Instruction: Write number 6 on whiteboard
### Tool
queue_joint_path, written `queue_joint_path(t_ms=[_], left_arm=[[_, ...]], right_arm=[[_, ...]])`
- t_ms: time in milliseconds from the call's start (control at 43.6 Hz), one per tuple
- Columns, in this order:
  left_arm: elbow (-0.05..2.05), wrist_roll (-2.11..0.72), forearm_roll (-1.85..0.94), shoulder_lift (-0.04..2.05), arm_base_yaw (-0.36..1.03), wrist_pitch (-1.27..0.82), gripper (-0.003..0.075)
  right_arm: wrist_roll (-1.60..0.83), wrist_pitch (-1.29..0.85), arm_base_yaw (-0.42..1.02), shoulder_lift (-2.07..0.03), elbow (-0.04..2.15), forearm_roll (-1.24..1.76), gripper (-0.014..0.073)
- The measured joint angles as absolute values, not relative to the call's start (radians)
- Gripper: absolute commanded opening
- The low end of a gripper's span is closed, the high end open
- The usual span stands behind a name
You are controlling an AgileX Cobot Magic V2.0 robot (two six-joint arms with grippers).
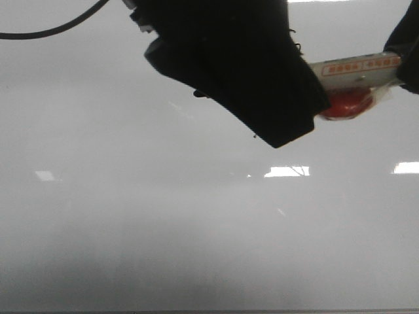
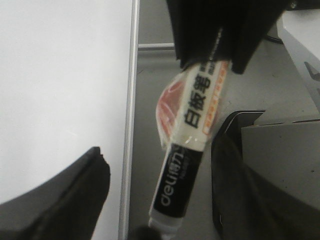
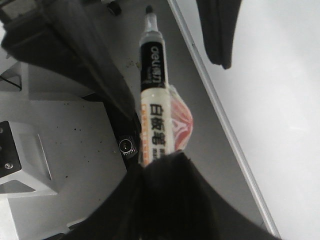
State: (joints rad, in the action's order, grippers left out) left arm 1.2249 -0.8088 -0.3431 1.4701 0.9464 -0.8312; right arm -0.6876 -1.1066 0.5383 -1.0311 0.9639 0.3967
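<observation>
Right fingers (image 3: pixel 165 165) grip the marker (image 3: pixel 154 100) by its tail, the long axis running out to the uncapped tip, off the whiteboard (image 3: pixel 280 100) edge. Left fingers (image 2: pixel 165 220) spread open around the marker's tip. No 6 visible yet.

The robot's arm (image 1: pixel 229 59) is a big black block with flat sides and a slanted bottom edge, at the top middle of the front view. A thin black cable (image 1: pixel 52 29) curves across the upper left corner. The right gripper (image 3: pixel 170 195) has smooth black fingers.
</observation>
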Motion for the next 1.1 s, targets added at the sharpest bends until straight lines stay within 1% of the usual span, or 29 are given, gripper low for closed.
queue_joint_path(t_ms=[137, 275, 344, 389, 458, 550, 619, 687, 733, 916, 1054, 1100], left_arm=[[1.229, -0.810, -0.343, 1.471, 0.948, -0.842, 0.0150], [1.229, -0.820, -0.341, 1.471, 0.948, -0.857, 0.0064], [1.229, -0.834, -0.339, 1.471, 0.950, -0.867, 0.0032], [1.229, -0.838, -0.334, 1.471, 0.950, -0.872, 0.0011], [1.229, -0.845, -0.334, 1.471, 0.952, -0.881, -0.0012], [1.231, -0.849, -0.333, 1.471, 0.952, -0.887, -0.0020], [1.231, -0.837, -0.335, 1.471, 0.952, -0.887, -0.0020], [1.231, -0.822, -0.315, 1.471, 0.950, -0.887, -0.0020], [1.231, -0.799, -0.285, 1.471, 0.947, -0.887, -0.0020], [1.233, -0.607, -0.095, 1.439, 0.907, -0.898, -0.0020], [1.237, -0.386, 0.096, 1.385, 0.841, -0.955, -0.0020], [1.237, -0.260, 0.186, 1.357, 0.800, -0.993, -0.0020]], right_arm=[[-0.688, -1.091, 0.538, -1.031, 0.964, 0.392, -0.0057], [-0.694, -1.089, 0.538, -1.031, 0.964, 0.390, -0.0047], [-0.704, -1.089, 0.538, -1.031, 0.964, 0.390, -0.0011], [-0.706, -1.089, 0.538, -1.031, 0.964, 0.390, 0.0038], [-0.713, -1.089, 0.538, -1.031, 0.964, 0.390, 0.0152], [-0.716, -1.087, 0.538, -1.031, 0.964, 0.390, 0.0343], [-0.706, -1.081, 0.538, -1.031, 0.964, 0.390, 0.0458], [-0.702, -1.083, 0.538, -1.031, 0.964, 0.390, 0.0529], [-0.689, -1.097, 0.538, -1.029, 0.969, 0.388, 0.0547], [-0.532, -1.147, 0.488, -0.980, 1.010, 0.266, 0.0542], [-0.357, -1.157, 0.433, -0.919, 1.020, 0.142, 0.0542], [-0.293, -1.161, 0.416, -0.899, 1.020, 0.104, 0.0542]])
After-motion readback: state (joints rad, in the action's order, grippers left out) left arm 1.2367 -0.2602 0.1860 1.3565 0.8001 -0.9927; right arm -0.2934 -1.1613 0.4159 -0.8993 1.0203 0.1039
